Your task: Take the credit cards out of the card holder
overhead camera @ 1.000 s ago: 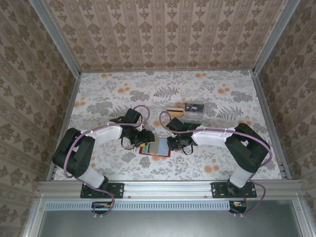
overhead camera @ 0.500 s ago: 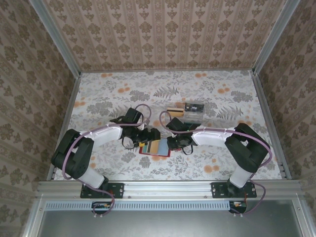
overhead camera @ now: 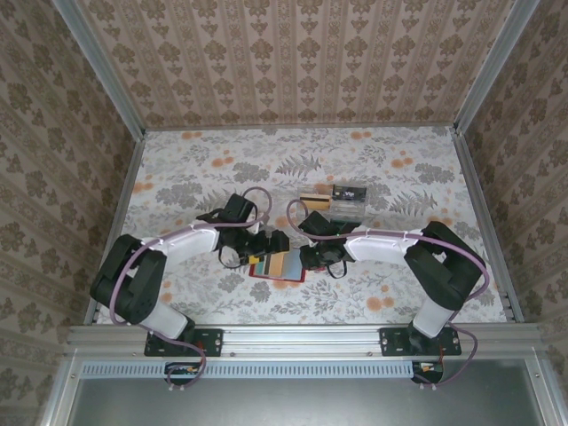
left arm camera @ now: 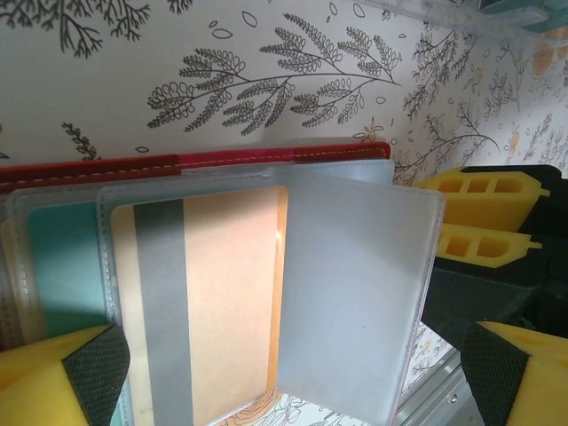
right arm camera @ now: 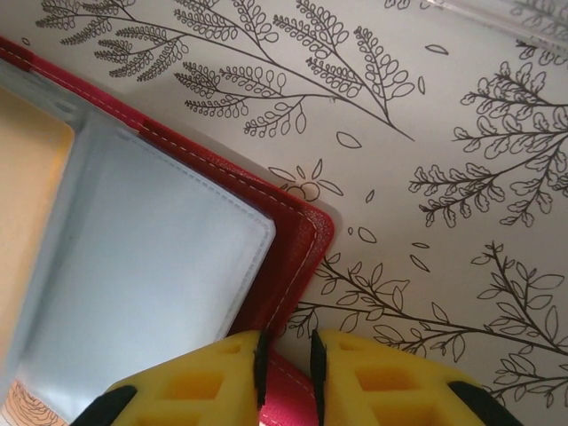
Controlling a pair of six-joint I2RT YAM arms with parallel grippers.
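The red card holder (overhead camera: 276,276) lies open on the flowered table between both arms. In the left wrist view its red cover (left arm camera: 177,165) runs behind clear sleeves. One sleeve holds a tan-gold credit card (left arm camera: 226,293) with a grey stripe, and a teal card (left arm camera: 60,266) sits in the sleeve to its left. A pale sleeve (left arm camera: 355,293) stands up to the right of the tan-gold card. My left gripper (left arm camera: 293,390) (overhead camera: 266,247) is open wide, straddling the sleeves without touching them. My right gripper (right arm camera: 284,373) (overhead camera: 311,257) is part open at the cover's red edge (right arm camera: 297,235).
A clear box (overhead camera: 335,201) with a dark item and a tan item stands just behind the grippers. The right gripper's yellow fingers (left arm camera: 484,222) sit close beside the sleeves in the left wrist view. Aluminium rails edge the table.
My left gripper has opened wide and edged right. The tan-gold and teal cards still show side by side. The right gripper stays on the cover.
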